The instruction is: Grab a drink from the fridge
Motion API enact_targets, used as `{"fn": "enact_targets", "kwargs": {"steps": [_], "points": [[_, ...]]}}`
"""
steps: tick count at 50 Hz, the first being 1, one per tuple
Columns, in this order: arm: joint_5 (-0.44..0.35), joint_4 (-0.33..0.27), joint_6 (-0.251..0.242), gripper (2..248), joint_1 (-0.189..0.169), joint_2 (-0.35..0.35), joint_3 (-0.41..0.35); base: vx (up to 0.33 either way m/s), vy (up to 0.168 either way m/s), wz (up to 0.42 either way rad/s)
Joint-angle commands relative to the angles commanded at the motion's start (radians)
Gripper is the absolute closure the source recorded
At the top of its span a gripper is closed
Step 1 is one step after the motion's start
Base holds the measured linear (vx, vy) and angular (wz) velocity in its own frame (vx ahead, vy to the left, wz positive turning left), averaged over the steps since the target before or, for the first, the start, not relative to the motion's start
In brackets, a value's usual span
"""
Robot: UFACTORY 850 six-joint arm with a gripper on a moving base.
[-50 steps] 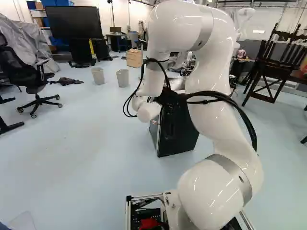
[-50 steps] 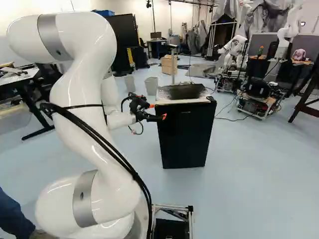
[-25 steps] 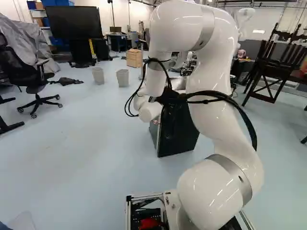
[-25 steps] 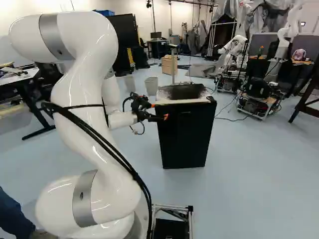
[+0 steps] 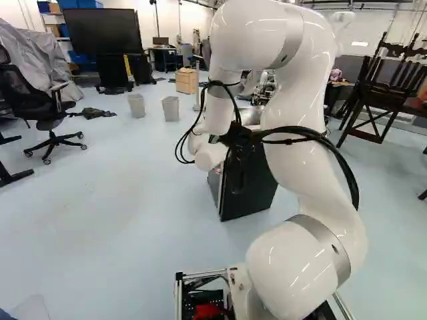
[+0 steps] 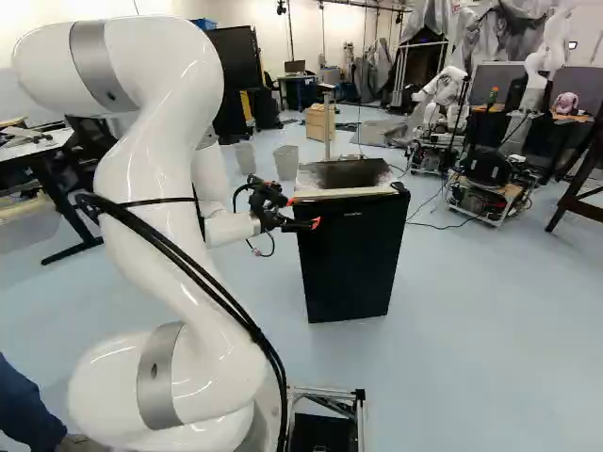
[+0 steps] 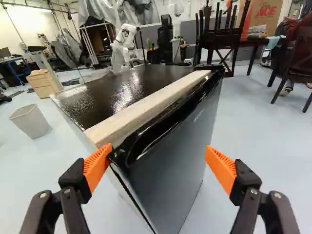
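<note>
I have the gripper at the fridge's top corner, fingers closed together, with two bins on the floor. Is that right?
Not quite: the fingers are not closed together. The wrist view shows the gripper open, its orange pads well apart. The rest stands: it is at the top corner of the fridge, and two bins are on the floor.

Left base view: set behind my arm (image 5: pixel 300 87), to its left, facing ahead and a little down; arm close, back wall far. Right base view: behind and to the right, same general facing. Shared by both: fridge (image 6: pixel 353 264), two bins (image 5: pixel 170 109), wooden box (image 5: pixel 186 81). Wrist view: on my wrist, looking along my gripper (image 6: pixel 302 213), close in over the fridge's top and front; it shares fridge and wooden box with both base views.
</note>
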State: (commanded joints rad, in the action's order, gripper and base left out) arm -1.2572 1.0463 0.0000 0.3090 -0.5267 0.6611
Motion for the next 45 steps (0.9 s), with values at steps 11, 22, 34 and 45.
{"fn": "enact_targets", "kwargs": {"steps": [11,22,34,45], "points": [[0.000,0.000,0.000,3,-0.001,0.013,-0.021,0.000,0.000,0.000],[0.000,0.000,0.000,3,-0.002,0.028,-0.044,0.000,0.000,0.000],[0.000,0.000,0.000,3,-0.002,0.046,-0.071,0.000,0.000,0.000],[0.000,0.000,0.000,3,0.000,0.064,-0.099,0.000,0.000,0.000]]}}
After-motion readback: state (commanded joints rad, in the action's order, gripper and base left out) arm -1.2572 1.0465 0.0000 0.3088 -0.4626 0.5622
